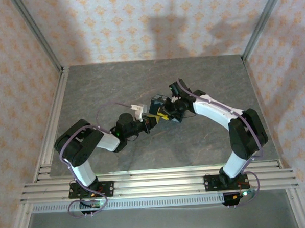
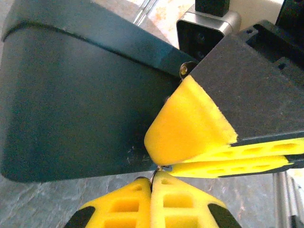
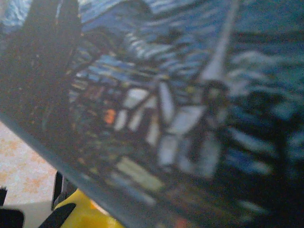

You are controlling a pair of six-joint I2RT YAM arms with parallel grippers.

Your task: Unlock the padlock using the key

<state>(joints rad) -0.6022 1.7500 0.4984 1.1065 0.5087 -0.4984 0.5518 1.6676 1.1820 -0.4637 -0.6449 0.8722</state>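
Both arms meet mid-worktop (image 1: 140,76), hands tip to tip just near of the Starry Night tin (image 1: 157,102).

Left hand (image 2: 152,187) is clenched, yellow pads pressed flat together. A thin silvery sliver pokes out of the seam: the key (image 2: 160,169), pinched at its near end. From top cam the left hand (image 1: 152,122) sits just left of centre, pointing right.

Right hand (image 2: 166,159) comes in from the right. Its yellow fingers are nearly together with a thin dark gap between them, and their tips sit right at the key's far end. Can't tell whether it's gripping anything there – too small and too crowded. On top cam the right hand (image 1: 167,116) touches or nearly touches the left one.

Tin's dark side (image 2: 71,104) stands just left of and behind the tips in the left wrist view. In the right wrist view the tin's painted face (image 3: 166,95) is very close and blurred, with one yellow fingertip (image 3: 83,211) at the bottom edge.
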